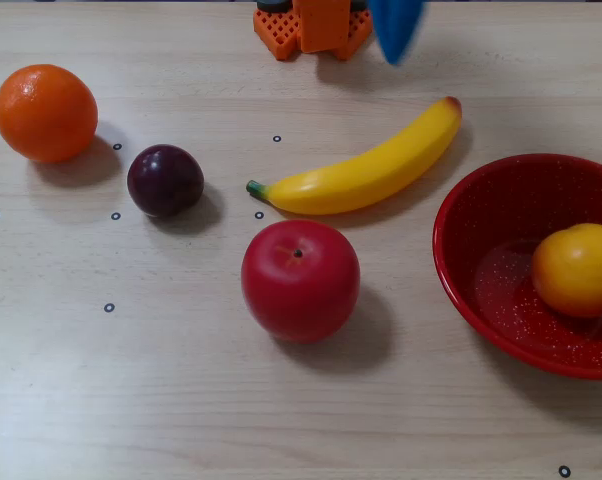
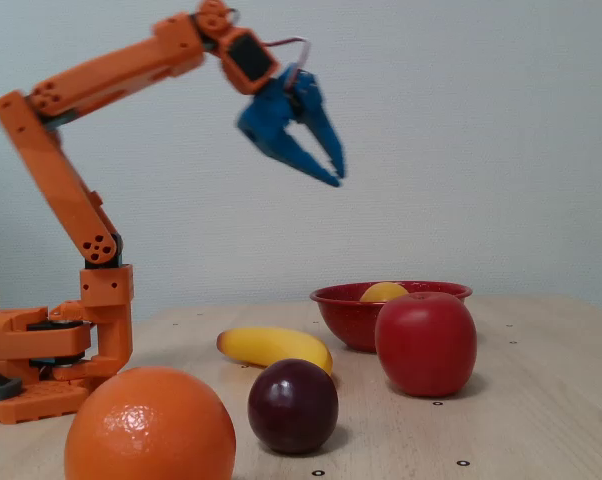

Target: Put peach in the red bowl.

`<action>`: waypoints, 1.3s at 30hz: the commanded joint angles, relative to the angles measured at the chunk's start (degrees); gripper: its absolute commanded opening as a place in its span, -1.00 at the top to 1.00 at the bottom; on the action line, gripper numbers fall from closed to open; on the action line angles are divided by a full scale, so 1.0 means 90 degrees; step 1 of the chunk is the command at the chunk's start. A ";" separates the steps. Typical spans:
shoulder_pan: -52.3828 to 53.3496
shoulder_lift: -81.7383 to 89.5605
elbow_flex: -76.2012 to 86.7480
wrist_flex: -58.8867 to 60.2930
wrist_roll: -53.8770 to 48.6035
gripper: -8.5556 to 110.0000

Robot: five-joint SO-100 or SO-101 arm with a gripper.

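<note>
The peach (image 1: 578,270) lies inside the red bowl (image 1: 473,210) at the right edge of a fixed view, free of the gripper. From the side, only the peach's top (image 2: 384,291) shows above the bowl's rim (image 2: 343,296). My gripper (image 2: 337,178) hangs high in the air, up and to the left of the bowl, holding nothing. Its blue fingertips (image 2: 332,180) almost meet. From above, only one blue tip of the gripper (image 1: 393,55) enters at the top edge, near the arm's base.
On the wooden table lie a banana (image 1: 366,170), a red apple (image 1: 300,280), a dark plum (image 1: 165,180) and an orange (image 1: 45,112). The orange arm base (image 1: 316,25) stands at the back; the side view shows the base (image 2: 41,350) at left.
</note>
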 commanded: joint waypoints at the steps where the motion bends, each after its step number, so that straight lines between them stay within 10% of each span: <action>1: 0.0361 0.1289 0.0498 0.0029 -0.0049 0.86; 20: 0.1221 0.6660 0.5000 0.1211 -0.0498 0.86; 39: 0.1191 0.7295 0.8711 -0.0566 0.0361 0.86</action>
